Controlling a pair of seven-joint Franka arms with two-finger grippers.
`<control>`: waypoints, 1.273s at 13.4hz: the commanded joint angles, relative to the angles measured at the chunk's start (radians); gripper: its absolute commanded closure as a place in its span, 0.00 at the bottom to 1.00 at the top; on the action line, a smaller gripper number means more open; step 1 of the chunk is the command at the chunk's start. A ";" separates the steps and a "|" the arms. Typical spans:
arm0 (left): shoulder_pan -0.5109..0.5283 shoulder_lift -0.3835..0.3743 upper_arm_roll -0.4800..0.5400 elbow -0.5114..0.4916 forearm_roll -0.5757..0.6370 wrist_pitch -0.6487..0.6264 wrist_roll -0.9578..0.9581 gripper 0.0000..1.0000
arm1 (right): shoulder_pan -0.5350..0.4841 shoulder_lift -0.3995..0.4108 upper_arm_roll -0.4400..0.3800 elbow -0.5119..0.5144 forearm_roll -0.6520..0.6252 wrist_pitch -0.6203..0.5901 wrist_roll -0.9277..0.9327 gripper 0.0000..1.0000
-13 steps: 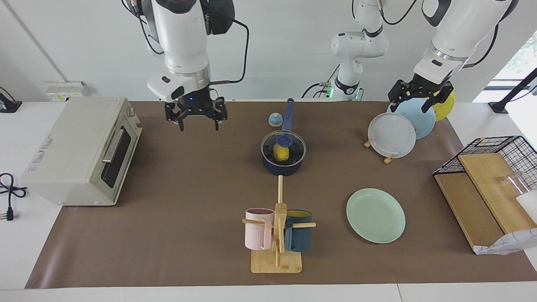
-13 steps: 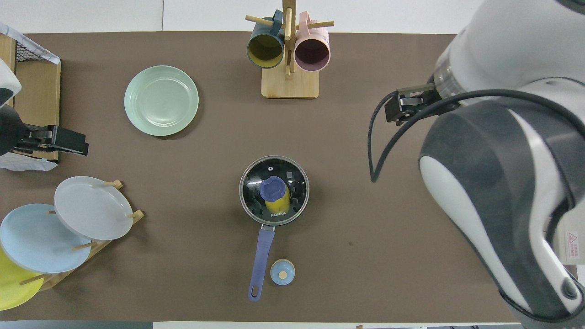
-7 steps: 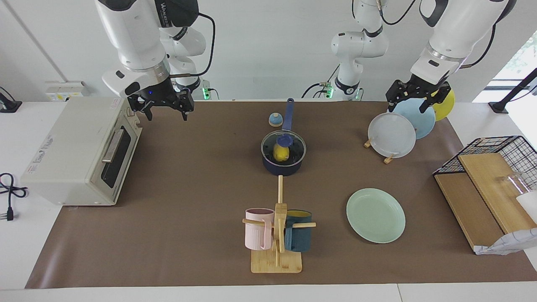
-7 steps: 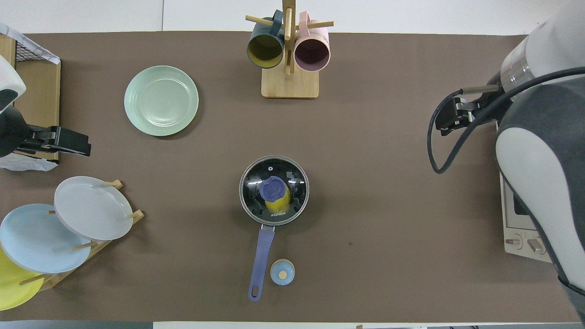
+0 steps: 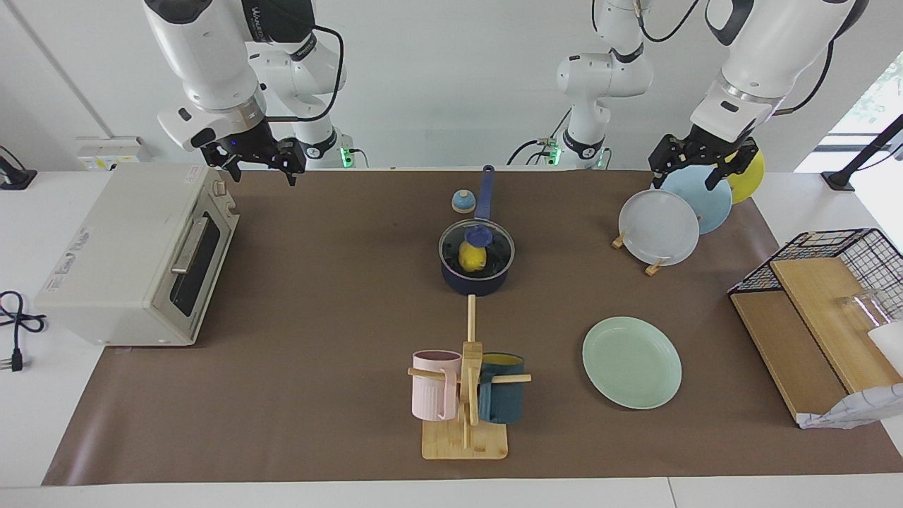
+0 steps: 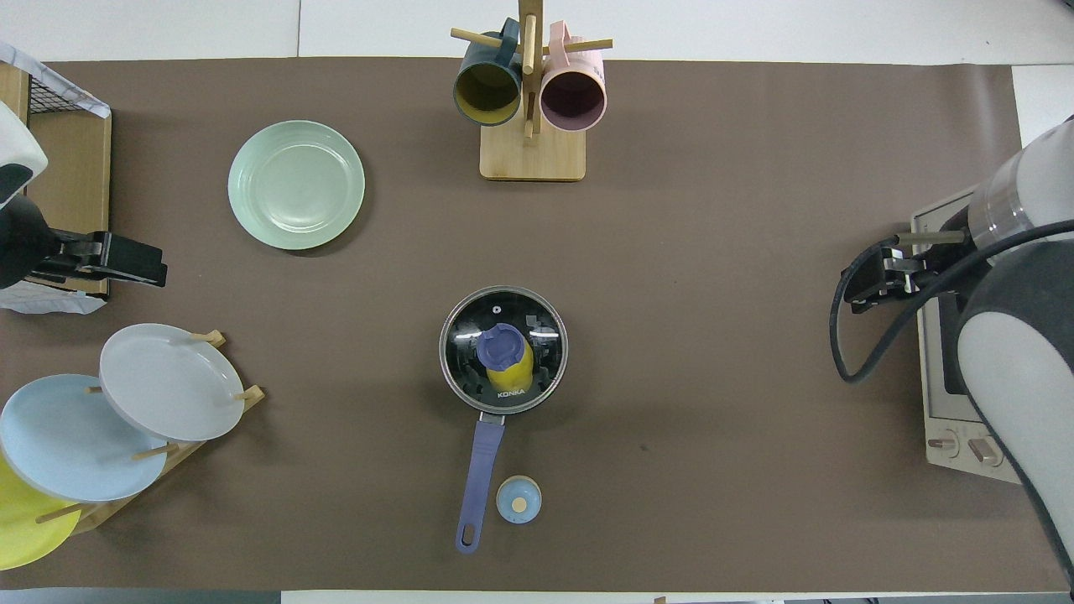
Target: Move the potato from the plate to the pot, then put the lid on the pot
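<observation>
The navy pot (image 5: pixel 474 284) stands mid-table with its long handle (image 6: pixel 481 466) pointing toward the robots. The glass lid (image 5: pixel 496 248) with a blue knob (image 6: pixel 500 346) sits on the pot. Through the glass the yellow potato (image 5: pixel 473 259) shows inside the pot. The mint-green plate (image 5: pixel 631 362) lies bare, farther from the robots and toward the left arm's end. My right gripper (image 5: pixel 262 175) hangs open and holds nothing, above the toaster oven's corner. Near the plate rack my left gripper (image 5: pixel 690 182) is also open and holds nothing.
A toaster oven (image 5: pixel 134 254) stands at the right arm's end. A mug rack (image 5: pixel 465 395) with a pink and a teal mug stands farther out than the pot. A small bell (image 5: pixel 462 202) sits beside the pot's handle. Upright plates (image 5: pixel 659 226) and a wire basket (image 5: pixel 839 254) are at the left arm's end.
My right arm has swung away from the middle of the table toward the toaster oven's end, its gripper staying open. The left arm has hardly moved. Pot, lid and potato are unchanged.
</observation>
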 commanded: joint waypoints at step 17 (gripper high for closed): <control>-0.013 -0.018 0.007 -0.023 0.011 0.015 -0.010 0.00 | -0.021 -0.028 -0.127 -0.091 0.053 0.130 -0.127 0.00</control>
